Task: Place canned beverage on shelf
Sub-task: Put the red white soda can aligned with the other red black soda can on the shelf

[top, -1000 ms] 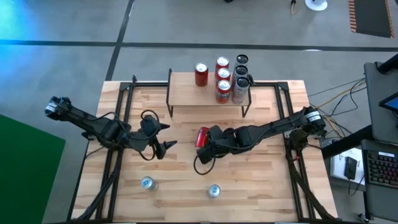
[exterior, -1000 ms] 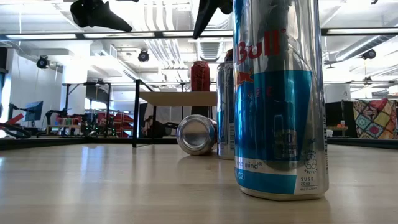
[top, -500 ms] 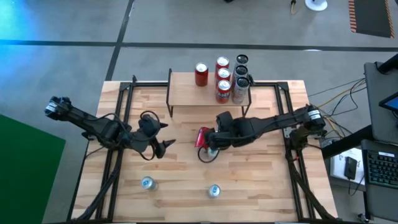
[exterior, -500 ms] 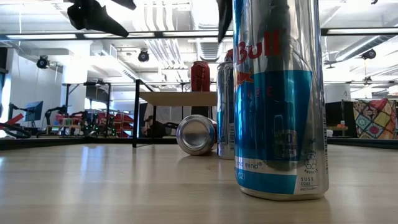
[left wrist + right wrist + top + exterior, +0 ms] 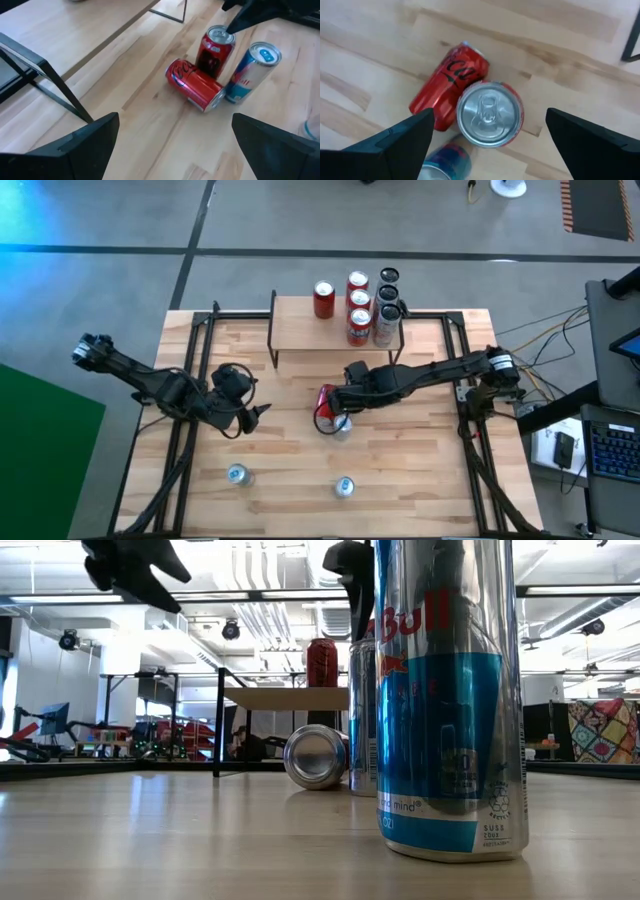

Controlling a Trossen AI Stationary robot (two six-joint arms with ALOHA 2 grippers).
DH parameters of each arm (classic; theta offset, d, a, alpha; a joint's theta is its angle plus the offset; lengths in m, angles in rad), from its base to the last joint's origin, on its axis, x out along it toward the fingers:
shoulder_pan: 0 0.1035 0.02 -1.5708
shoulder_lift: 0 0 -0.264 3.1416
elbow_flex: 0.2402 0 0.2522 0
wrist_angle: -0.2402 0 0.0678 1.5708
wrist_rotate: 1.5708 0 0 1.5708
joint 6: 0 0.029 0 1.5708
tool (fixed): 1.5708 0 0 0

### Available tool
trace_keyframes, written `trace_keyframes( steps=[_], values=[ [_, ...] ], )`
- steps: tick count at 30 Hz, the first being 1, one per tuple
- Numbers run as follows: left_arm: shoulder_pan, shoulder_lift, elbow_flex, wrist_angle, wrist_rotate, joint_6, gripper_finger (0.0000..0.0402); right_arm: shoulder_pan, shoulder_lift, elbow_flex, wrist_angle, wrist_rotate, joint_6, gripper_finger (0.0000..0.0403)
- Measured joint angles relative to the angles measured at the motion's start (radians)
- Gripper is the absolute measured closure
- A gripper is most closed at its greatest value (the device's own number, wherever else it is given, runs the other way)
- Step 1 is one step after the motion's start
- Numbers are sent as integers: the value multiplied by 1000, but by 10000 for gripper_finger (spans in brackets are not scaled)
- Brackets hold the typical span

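the right gripper (image 5: 338, 402) hangs directly over an upright red can (image 5: 489, 114) in the middle of the table (image 5: 420, 470), its jaws spread wide with one finger showing on either side of the can's silver lid in the right wrist view. nothing is gripped yet. touching that can lies a second red can (image 5: 449, 85), toppled on its side, and a blue and silver can (image 5: 250, 71) stands just beside both. the shelf (image 5: 300, 328) sits toward the far edge of the table, with six cans (image 5: 359, 304) on its right half and one red can just left of its middle.

the step in hand looks like the reach for the upright red can. to do it well, the right gripper should come straight down with the can centred between the fingers, and neither finger should catch the toppled can or the blue one, since all three crowd together. a firm squeeze on the can's body, then a straight lift, would keep the neighbours from rolling.

the left gripper (image 5: 247, 412) waits over the table's left side, jaws spread and empty.
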Motion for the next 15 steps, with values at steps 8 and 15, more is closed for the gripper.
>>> trace_keyframes(
  steps=[8,15],
  values=[
    [-6,-17,0,-10,2,75,29,-6,40,-15,62,8,-59,23],
    [-6,-18,0,-8,1,96,29,-19,95,-21,56,-42,-35,23]
  ],
)
